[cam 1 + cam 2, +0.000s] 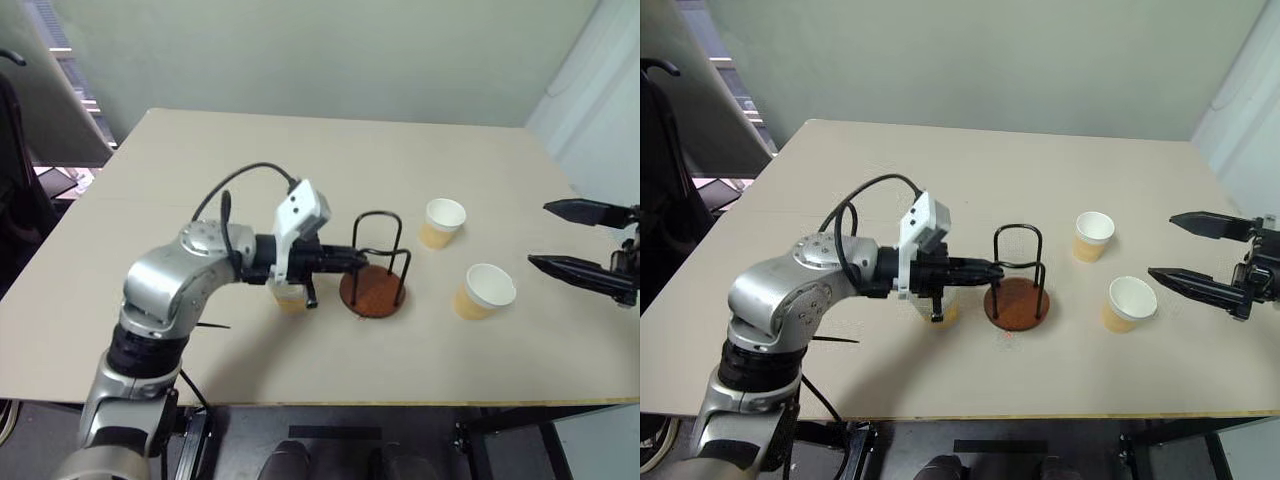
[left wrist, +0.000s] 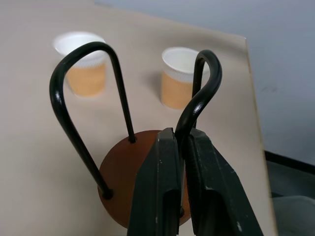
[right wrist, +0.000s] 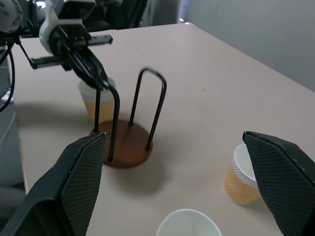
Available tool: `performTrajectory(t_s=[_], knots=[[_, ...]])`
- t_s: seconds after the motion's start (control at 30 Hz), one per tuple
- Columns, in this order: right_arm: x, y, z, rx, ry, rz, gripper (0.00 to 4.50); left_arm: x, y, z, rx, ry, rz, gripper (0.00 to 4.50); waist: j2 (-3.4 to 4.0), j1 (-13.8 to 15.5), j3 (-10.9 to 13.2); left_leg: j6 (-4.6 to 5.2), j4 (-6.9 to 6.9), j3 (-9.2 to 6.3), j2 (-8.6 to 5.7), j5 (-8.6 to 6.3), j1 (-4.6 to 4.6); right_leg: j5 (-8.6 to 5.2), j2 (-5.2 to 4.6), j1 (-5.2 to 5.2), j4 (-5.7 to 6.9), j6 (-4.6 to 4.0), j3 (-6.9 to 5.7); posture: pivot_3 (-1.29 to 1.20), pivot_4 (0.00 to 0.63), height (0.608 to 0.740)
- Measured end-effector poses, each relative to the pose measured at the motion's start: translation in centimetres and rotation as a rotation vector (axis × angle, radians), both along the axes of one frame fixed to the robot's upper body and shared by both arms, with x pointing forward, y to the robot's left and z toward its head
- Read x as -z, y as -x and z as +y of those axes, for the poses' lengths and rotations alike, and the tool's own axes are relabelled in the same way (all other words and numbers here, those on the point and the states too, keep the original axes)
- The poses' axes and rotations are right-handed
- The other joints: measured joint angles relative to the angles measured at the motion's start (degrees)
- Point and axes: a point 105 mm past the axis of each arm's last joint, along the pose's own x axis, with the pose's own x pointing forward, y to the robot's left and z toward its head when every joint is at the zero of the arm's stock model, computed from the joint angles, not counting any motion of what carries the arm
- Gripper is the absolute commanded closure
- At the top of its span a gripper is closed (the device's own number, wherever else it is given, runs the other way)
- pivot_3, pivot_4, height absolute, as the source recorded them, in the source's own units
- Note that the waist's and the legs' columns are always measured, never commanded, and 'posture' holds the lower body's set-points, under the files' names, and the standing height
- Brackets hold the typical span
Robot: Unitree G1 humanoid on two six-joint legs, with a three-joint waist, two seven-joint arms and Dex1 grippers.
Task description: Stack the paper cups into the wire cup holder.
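The wire cup holder [image 1: 375,292], a reddish-brown disc with two upright black wire loops, stands at mid-table. My left gripper [image 1: 360,260] reaches in from the left and is shut on the top of the nearer loop [image 2: 204,83]. One paper cup [image 1: 290,297] stands upright on the table under that gripper, partly hidden by it. Two more paper cups stand upright to the holder's right, one farther back [image 1: 443,221] and one nearer [image 1: 484,290]. My right gripper [image 1: 540,235] hangs open at the table's right side, past both cups, with nothing between its fingers.
The beige table [image 1: 300,170] has wide bare room behind the holder and at the left. Its front edge [image 1: 400,402] runs close below the holder. A dark chair [image 1: 15,190] stands off the left side.
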Motion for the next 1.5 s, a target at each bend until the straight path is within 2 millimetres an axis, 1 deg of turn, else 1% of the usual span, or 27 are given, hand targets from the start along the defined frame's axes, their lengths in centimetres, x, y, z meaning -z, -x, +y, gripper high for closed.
performTrajectory(t_s=[0.1,0.23,0.37,0.47,0.67,0.73,0.77,0.83,0.87,0.93,1.0,1.1,1.17,1.27,1.3,1.37,1.43,1.5], knots=[[0.6,0.2,0.8,-0.035,0.007,0.017,0.0,0.9,0.7,0.0,-0.009,-0.02,0.019,4.47,0.0,-0.02,0.0,0.0,-0.04,0.05,-0.01,0.0,0.05,0.0,0.01,0.0,0.0,0.0,0.06,0.0,0.15,0.74],[1.1,0.6,1.4,-0.064,0.017,0.041,0.0,2.7,1.0,0.4,-0.028,-0.066,0.069,4.47,0.0,0.07,0.0,0.0,-0.04,0.04,0.0,0.0,0.03,0.0,0.03,-0.02,-0.01,-0.01,0.08,0.0,0.15,0.74],[1.8,1.1,2.1,-0.104,0.038,0.068,0.0,3.1,1.4,0.4,-0.009,-0.104,0.042,4.47,-0.02,0.07,0.01,0.02,-0.04,0.05,-0.05,-0.01,0.06,-0.01,0.02,0.0,-0.01,-0.01,0.14,0.0,0.15,0.74],[2.0,1.1,2.4,-0.117,0.043,0.081,0.0,3.5,1.5,0.1,0.001,-0.117,0.013,4.47,-0.02,0.08,0.01,0.02,-0.03,0.03,-0.08,-0.01,0.07,-0.01,0.02,0.03,0.0,-0.02,0.15,0.0,0.15,0.74],[1.9,1.0,2.5,-0.116,0.043,0.074,0.0,4.5,1.8,-0.3,0.031,-0.127,-0.004,4.47,-0.02,0.08,0.0,0.05,-0.03,0.0,-0.13,-0.03,0.18,-0.04,0.0,0.16,0.0,-0.06,0.16,0.0,0.15,0.74],[1.9,1.0,2.5,-0.116,0.044,0.074,0.0,4.7,1.8,-0.3,0.033,-0.14,-0.014,3.89,-0.02,0.06,0.0,0.08,-0.05,0.0,-0.14,-0.04,0.36,-0.07,0.0,0.32,-0.01,-0.11,0.18,0.0,0.15,0.74],[1.9,1.0,2.5,-0.116,0.044,0.074,0.0,5.2,1.8,0.0,0.023,-0.161,0.001,3.67,-0.01,-0.01,0.01,0.09,-0.09,0.01,-0.16,-0.05,0.49,-0.1,0.0,0.42,-0.01,-0.17,0.2,0.0,0.15,0.74],[1.9,1.0,2.5,-0.115,0.044,0.075,0.0,6.8,1.7,0.7,0.0,-0.196,0.065,3.02,-0.03,-0.2,0.03,0.1,-0.14,0.03,-0.17,-0.06,0.54,-0.15,0.0,0.42,0.0,-0.26,0.22,0.0,0.15,0.74],[1.9,1.0,2.5,-0.115,0.045,0.074,0.0,7.1,1.8,0.8,-0.002,-0.2,0.081,2.63,-0.06,-0.23,0.05,0.1,-0.15,0.03,-0.17,-0.06,0.51,-0.15,0.01,0.38,0.0,-0.26,0.21,0.0,0.15,0.74],[1.9,1.0,2.5,-0.114,0.046,0.074,0.0,7.2,1.9,1.0,0.003,-0.213,0.083,1.9,-0.07,-0.2,0.06,0.1,-0.15,0.01,-0.19,-0.06,0.49,-0.17,0.01,0.38,0.0,-0.29,0.22,0.0,0.15,0.74],[1.9,1.0,2.5,-0.114,0.046,0.074,0.0,7.2,1.8,1.3,-0.003,-0.228,0.079,1.28,-0.07,-0.2,0.06,0.11,-0.19,0.02,-0.21,-0.07,0.48,-0.18,0.01,0.37,-0.03,-0.3,0.22,0.0,0.15,0.74],[2.0,1.0,2.5,-0.113,0.051,0.075,0.0,6.9,1.7,1.3,-0.001,-0.224,0.061,1.28,-0.07,-0.17,0.06,0.13,-0.2,0.0,-0.23,-0.08,0.38,-0.21,0.0,0.31,-0.05,-0.33,0.22,0.0,0.15,0.74],[2.3,0.9,2.4,-0.111,0.08,0.083,0.0,6.1,1.5,1.5,0.011,-0.218,0.037,1.28,-0.07,-0.16,0.06,0.13,-0.19,-0.02,-0.23,-0.08,0.25,-0.21,-0.01,0.19,-0.04,-0.33,0.23,0.0,0.15,0.74],[3.9,0.6,1.8,-0.088,0.182,0.132,0.0,4.2,1.3,2.5,0.032,-0.227,-0.031,1.28,-0.07,-0.18,0.06,0.12,-0.27,-0.04,-0.21,-0.09,0.24,-0.21,-0.02,0.13,-0.04,-0.33,0.24,0.0,0.15,0.74],[4.8,0.3,1.4,-0.073,0.241,0.157,0.0,3.4,1.4,2.9,0.049,-0.23,-0.049,1.28,-0.07,-0.18,0.06,0.12,-0.3,-0.05,-0.2,-0.09,0.24,-0.21,-0.04,0.12,-0.04,-0.33,0.24,0.0,0.15,0.74],[6.3,-0.2,0.9,-0.053,0.327,0.189,0.0,1.4,1.5,3.1,0.07,-0.2,-0.109,1.28,-0.07,-0.18,0.06,0.14,-0.3,-0.06,-0.23,-0.1,0.21,-0.21,-0.09,0.1,-0.03,-0.33,0.24,0.0,0.15,0.74],[7.6,-0.9,0.5,-0.043,0.399,0.21,0.0,-0.3,1.8,3.2,0.091,-0.178,-0.171,1.28,-0.05,-0.25,0.06,0.18,-0.31,-0.09,-0.24,-0.12,0.21,-0.2,-0.17,0.07,-0.03,-0.31,0.25,0.0,0.15,0.74],[8.7,-1.6,0.1,-0.035,0.458,0.224,0.0,-0.9,2.2,3.6,0.101,-0.164,-0.191,1.28,-0.04,-0.33,0.06,0.2,-0.35,-0.16,-0.22,-0.13,0.19,-0.18,-0.19,0.02,-0.03,-0.27,0.25,0.0,0.15,0.74]])
